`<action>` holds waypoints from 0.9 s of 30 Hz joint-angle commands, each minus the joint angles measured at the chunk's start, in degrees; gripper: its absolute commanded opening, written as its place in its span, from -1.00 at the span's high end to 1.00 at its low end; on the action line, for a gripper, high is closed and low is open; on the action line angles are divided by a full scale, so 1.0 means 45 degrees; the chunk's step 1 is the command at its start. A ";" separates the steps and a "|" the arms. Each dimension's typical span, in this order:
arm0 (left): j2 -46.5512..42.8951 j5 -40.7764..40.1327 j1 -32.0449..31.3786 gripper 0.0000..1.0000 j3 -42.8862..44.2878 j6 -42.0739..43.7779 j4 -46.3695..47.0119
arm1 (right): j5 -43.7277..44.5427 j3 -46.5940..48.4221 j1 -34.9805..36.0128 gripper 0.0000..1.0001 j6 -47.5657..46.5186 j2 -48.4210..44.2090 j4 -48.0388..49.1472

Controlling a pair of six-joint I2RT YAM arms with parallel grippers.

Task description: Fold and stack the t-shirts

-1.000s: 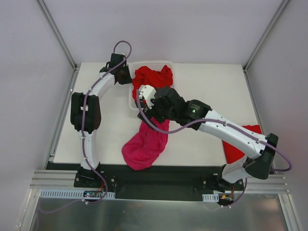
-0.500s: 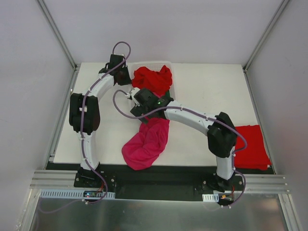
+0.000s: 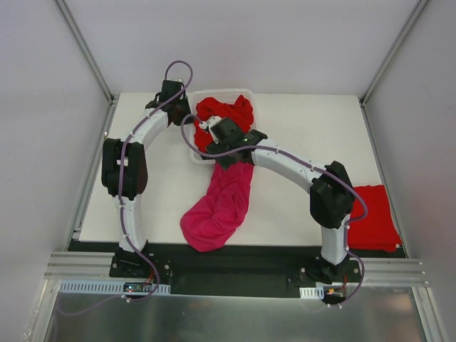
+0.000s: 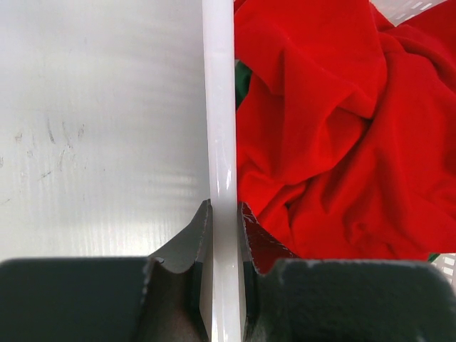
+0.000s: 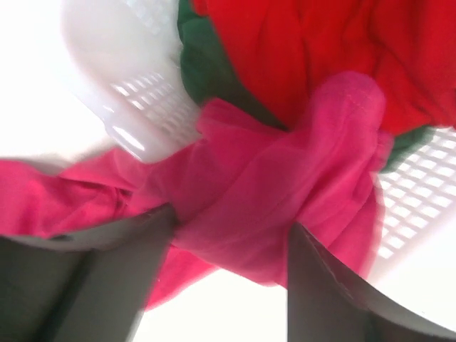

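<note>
A magenta-pink t-shirt (image 3: 217, 206) hangs from the white basket's front left corner down onto the table. In the right wrist view its bunched upper part (image 5: 285, 178) drapes over the basket rim. My right gripper (image 3: 217, 134) is open, with its fingers either side of that bunch (image 5: 229, 239). A bright red t-shirt (image 3: 228, 114) fills the basket, with dark green cloth (image 5: 203, 75) under it. Another red t-shirt (image 3: 374, 217) lies flat at the right front. My left gripper (image 3: 178, 107) is shut on the basket's left rim (image 4: 219, 128).
The white slotted basket (image 3: 242, 92) stands at the back middle of the white table (image 3: 157, 185). My right arm arches from its base across the table's middle to the basket. Grey walls and rails close in the sides.
My right gripper has moved back and up from above the magenta shirt to the basket's front left corner, and the elbow has folded in. The left arm has not moved.
</note>
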 commanded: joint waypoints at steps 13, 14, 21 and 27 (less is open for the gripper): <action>-0.0870 -0.0435 0.0023 1.00 0.0221 0.0622 0.0222 | -0.0598 0.0185 0.0932 0.99 0.0844 -0.3121 -0.1483; -0.0811 -0.0416 0.0023 1.00 0.0221 0.0583 0.0222 | -0.0754 0.0087 0.1031 0.99 0.0922 -0.3491 -0.1600; -0.0655 -0.0377 0.0023 1.00 0.0260 0.0329 0.0222 | -0.2976 -0.0987 0.1949 0.98 0.1099 -0.4745 -0.2324; -0.0655 -0.0299 0.0023 1.00 0.0279 0.0290 0.0222 | -0.4717 -0.1438 0.2164 0.94 0.0748 -0.3790 -0.2343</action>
